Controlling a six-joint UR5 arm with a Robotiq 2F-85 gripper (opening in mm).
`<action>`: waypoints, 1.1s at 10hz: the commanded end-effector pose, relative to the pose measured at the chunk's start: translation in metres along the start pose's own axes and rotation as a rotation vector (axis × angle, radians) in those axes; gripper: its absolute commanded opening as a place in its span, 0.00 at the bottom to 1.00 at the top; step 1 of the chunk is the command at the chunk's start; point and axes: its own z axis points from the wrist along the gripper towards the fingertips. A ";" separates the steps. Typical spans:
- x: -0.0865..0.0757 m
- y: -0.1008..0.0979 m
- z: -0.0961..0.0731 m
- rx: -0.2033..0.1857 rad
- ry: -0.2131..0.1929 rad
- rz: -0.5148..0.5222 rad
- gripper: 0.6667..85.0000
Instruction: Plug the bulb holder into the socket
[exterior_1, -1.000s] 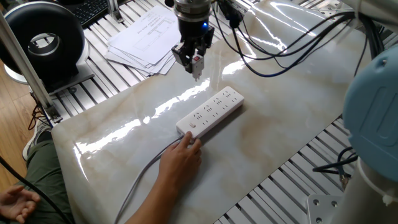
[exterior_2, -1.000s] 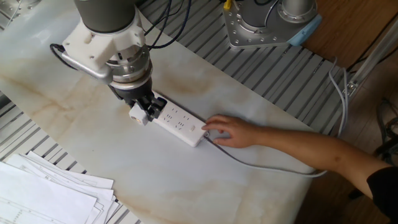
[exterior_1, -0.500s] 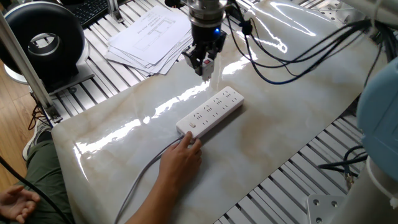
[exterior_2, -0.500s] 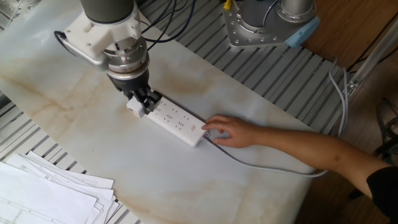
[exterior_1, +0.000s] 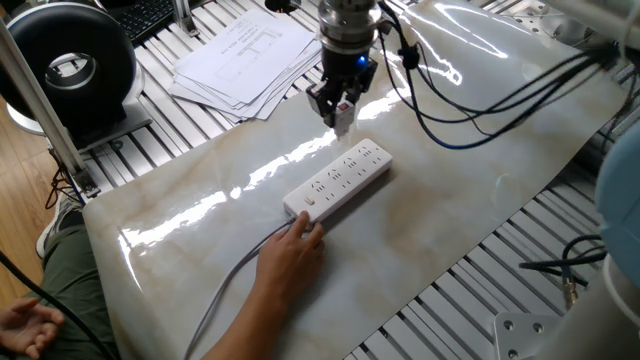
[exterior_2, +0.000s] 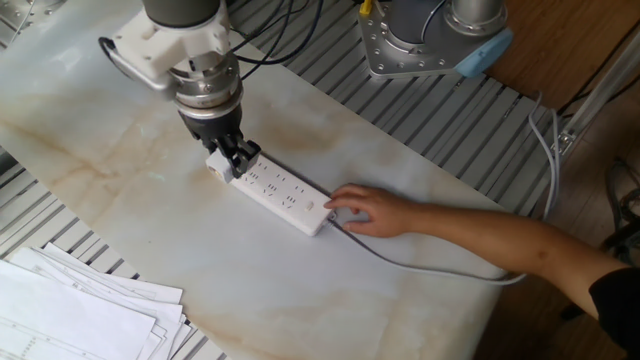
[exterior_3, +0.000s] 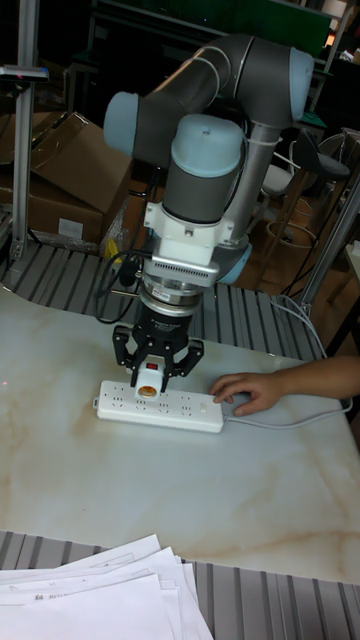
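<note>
the claw (exterior_3: 150, 377) pinches the bulb holder (exterior_3: 149, 375), a small white blocky piece with a red mark, just above the far end of the socket (exterior_3: 160, 392), a long white strip on the marble worktop (exterior_3: 150, 490). a person's hand (exterior_3: 243, 390) rests at its switch end.

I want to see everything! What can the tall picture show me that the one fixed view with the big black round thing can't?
Only the tall fixed view shows the arm's grey and blue body and cardboard boxes. Only the one fixed view shows the black round device and a keyboard. Both show the gripper holding the bulb holder above the socket, a person's hand on the strip's end, and papers.
</note>
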 end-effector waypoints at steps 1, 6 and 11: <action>0.001 -0.001 0.008 -0.027 -0.038 0.034 0.01; 0.003 0.006 0.006 -0.011 -0.011 0.055 0.01; -0.040 0.018 -0.010 0.046 -0.016 0.113 0.01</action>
